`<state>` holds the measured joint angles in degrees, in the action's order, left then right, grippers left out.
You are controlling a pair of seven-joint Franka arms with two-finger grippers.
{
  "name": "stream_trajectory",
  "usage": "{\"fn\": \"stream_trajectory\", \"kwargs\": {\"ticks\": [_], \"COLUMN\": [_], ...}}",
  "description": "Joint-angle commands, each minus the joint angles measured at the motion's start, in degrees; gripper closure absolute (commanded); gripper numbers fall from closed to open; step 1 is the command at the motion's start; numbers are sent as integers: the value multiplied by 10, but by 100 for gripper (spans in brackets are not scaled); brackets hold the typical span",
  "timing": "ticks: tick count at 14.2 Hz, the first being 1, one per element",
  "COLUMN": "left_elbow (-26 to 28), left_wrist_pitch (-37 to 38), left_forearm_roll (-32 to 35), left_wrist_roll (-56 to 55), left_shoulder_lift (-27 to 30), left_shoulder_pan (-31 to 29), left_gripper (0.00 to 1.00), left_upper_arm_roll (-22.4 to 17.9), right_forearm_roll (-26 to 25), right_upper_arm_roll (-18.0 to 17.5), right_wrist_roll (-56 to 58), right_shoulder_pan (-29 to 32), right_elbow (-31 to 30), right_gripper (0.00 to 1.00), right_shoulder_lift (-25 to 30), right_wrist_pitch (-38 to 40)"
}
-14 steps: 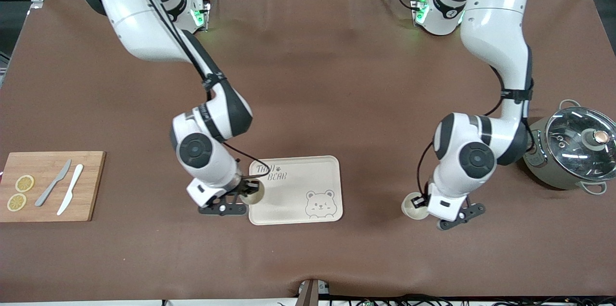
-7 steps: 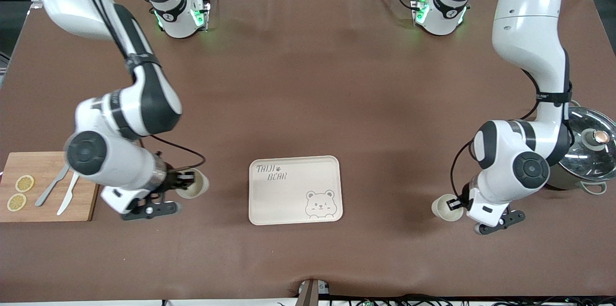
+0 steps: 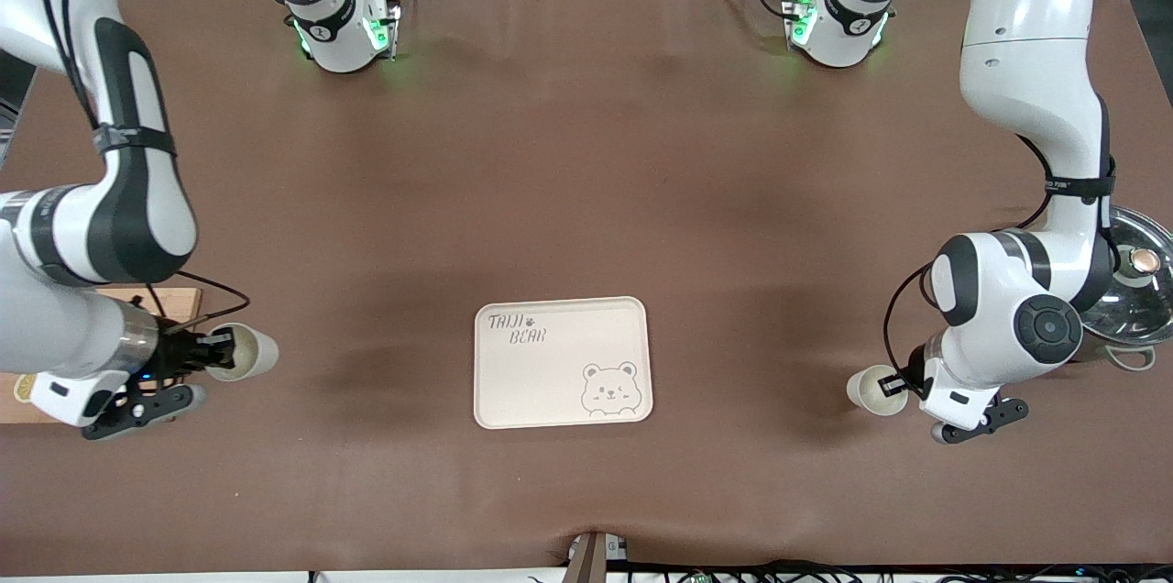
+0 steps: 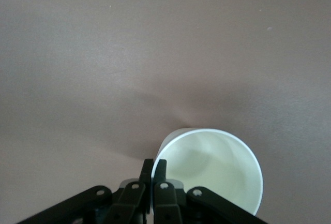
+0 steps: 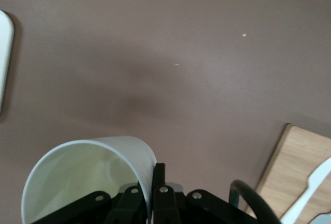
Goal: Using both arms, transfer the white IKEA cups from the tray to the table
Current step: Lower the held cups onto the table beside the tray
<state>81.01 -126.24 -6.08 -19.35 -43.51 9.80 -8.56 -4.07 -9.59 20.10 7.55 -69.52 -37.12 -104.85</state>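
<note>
Two white IKEA cups are both held. My right gripper point(image 3: 213, 349) is shut on the rim of one cup point(image 3: 243, 352), up over the brown table beside the cutting board; in the right wrist view the cup point(image 5: 88, 177) is pinched by the wall in the gripper point(image 5: 155, 169). My left gripper point(image 3: 896, 384) is shut on the rim of the other cup point(image 3: 875, 390), over the table near the pot; in the left wrist view that cup point(image 4: 212, 167) sits against the shut gripper point(image 4: 153, 164). The cream bear tray point(image 3: 561, 361) lies between them with nothing on it.
A wooden cutting board point(image 3: 179, 297) at the right arm's end is mostly hidden by that arm; it and a white knife point(image 5: 310, 188) show in the right wrist view. A lidded pot point(image 3: 1136, 276) stands at the left arm's end, partly hidden by the left arm.
Both arms have carried their cups outward from the tray: the right gripper from the tray's edge to beside the cutting board, the left gripper toward the pot.
</note>
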Motion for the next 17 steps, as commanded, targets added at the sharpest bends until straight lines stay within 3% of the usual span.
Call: {"fn": "stream_trajectory", "kwargs": {"ticks": [1, 5, 6, 7, 8, 11, 15, 17], "left_elbow": [12, 12, 11, 10, 10, 9, 6, 6], "left_wrist_pitch": [4, 3, 3, 3, 3, 3, 4, 4], "left_forearm_roll": [3, 2, 2, 2, 2, 2, 4, 12], "left_wrist_roll": [8, 8, 8, 8, 8, 8, 8, 8], "left_shoulder_lift": [6, -2, -2, -1, 0, 4, 16, 30], "left_shoulder_pan": [-8, -8, -9, -9, -9, -9, -8, -7], "left_gripper": [100, 100, 96, 79, 73, 40, 18, 0], "left_upper_arm_roll": [9, 9, 9, 9, 8, 8, 7, 6], "right_forearm_roll": [4, 4, 4, 5, 6, 5, 5, 5], "right_upper_arm_roll": [-13, -13, -13, -13, -13, -13, -13, -13], "right_wrist_roll": [40, 43, 43, 42, 42, 42, 42, 42], "right_shoulder_pan": [21, 32, 34, 35, 36, 35, 30, 28], "right_elbow": [-32, -84, -92, -98, -98, -98, -98, -98], "right_gripper": [100, 100, 100, 100, 100, 100, 100, 100], "right_shoulder_lift": [1, -16, -26, -37, -44, -64, -90, -102], "right_wrist_pitch": [-46, -141, -167, -182, -193, -209, -239, -258]}}
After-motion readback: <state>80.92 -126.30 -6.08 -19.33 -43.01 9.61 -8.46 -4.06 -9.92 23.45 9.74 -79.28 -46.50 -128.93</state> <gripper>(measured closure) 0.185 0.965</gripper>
